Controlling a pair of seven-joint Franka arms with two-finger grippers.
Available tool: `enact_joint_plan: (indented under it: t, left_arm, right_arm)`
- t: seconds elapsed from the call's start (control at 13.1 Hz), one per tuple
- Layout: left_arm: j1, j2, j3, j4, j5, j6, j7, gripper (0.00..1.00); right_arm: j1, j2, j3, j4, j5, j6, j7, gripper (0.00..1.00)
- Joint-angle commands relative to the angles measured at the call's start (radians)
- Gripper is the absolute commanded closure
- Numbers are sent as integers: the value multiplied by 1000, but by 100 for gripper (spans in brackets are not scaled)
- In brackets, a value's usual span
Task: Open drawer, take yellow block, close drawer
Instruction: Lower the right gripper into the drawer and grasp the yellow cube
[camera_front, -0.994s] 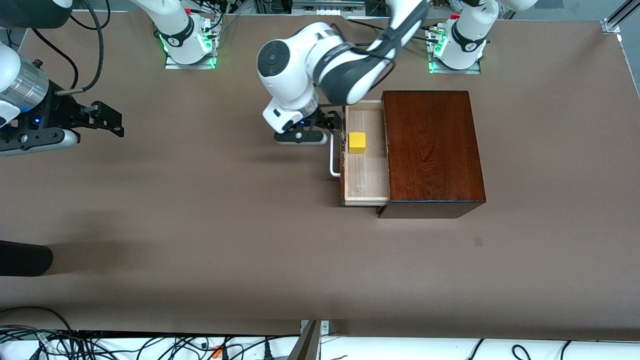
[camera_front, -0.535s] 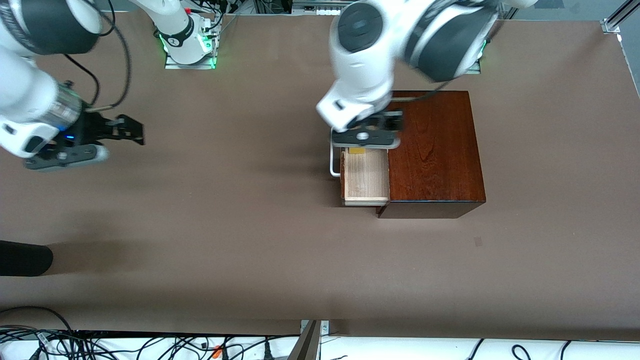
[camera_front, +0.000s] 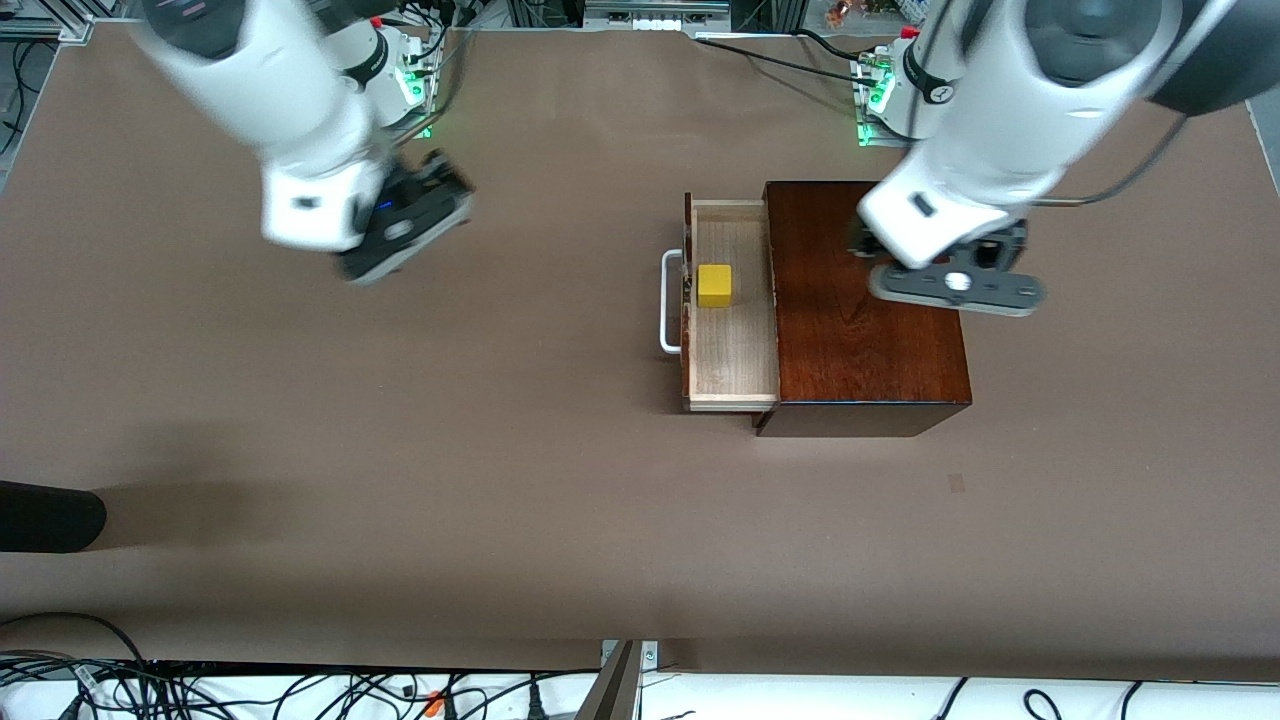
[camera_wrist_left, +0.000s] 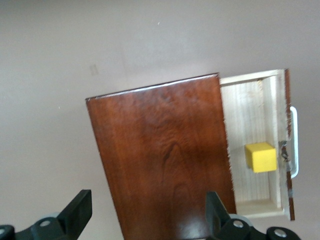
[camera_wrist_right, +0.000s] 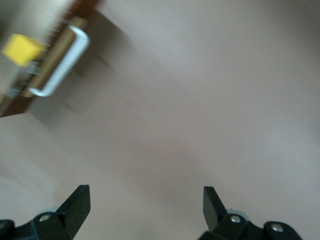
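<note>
The glossy mahogany box stands on the brown table. Its drawer is pulled out toward the right arm's end, white bar handle in front. The yellow block lies in the drawer's pale tray. My left gripper hangs over the box's top, open and empty. In the left wrist view the left gripper is above the box top, with the block and handle off to one side. My right gripper is open over bare table. The right wrist view shows the right gripper, the block and the handle.
A dark rounded object lies at the table's edge at the right arm's end. Cables run along the edge nearest the front camera. A small mark is on the cloth nearer the front camera than the box.
My left gripper has left the handle, passed over the drawer and now hangs over the box. My right gripper has swung from the table's end toward the drawer. The drawer stays open.
</note>
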Motion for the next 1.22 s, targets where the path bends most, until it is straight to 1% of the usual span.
enact_joint_plan:
  t: [0.0, 0.08, 0.15, 0.23, 0.31, 0.38, 0.46, 0.61, 0.69, 0.99, 1.15]
  left_arm:
    - [99, -188, -15, -281, -51, 120, 83, 0]
    - [113, -224, -6, -334, -51, 153, 125, 0]
    - [121, -260, 12, -384, -49, 192, 167, 0]
    - [124, -300, 49, -444, -51, 233, 201, 0]
    - [130, -330, 58, -499, -49, 281, 239, 0]
    - [162, -350, 58, -536, -49, 319, 280, 0]
    - [191, -360, 49, -550, -49, 322, 297, 0]
    - [199, -349, 46, -523, -48, 283, 288, 0]
    - [199, -344, 48, -514, -45, 270, 287, 0]
    - [200, -346, 58, -509, -45, 267, 284, 0]
    - [200, -344, 58, -509, -43, 267, 276, 0]
  right_arm:
    - [132, 89, 18, 28, -40, 155, -60, 0]
    - [176, 147, 18, 63, -51, 210, -63, 0]
    - [218, 219, 18, 122, -56, 244, -72, 0]
    - [259, 301, 18, 205, -79, 257, -102, 0]
    - [293, 365, 18, 286, -117, 257, -127, 0]
    - [314, 419, 18, 346, -152, 258, -157, 0]
    - [334, 461, 18, 385, -169, 264, -197, 0]
    - [361, 507, 15, 391, -182, 304, -225, 0]
    - [373, 530, 15, 391, -214, 312, -225, 0]
    - [414, 571, 9, 387, -245, 300, -208, 0]
    - [434, 596, 6, 388, -283, 309, -208, 0]
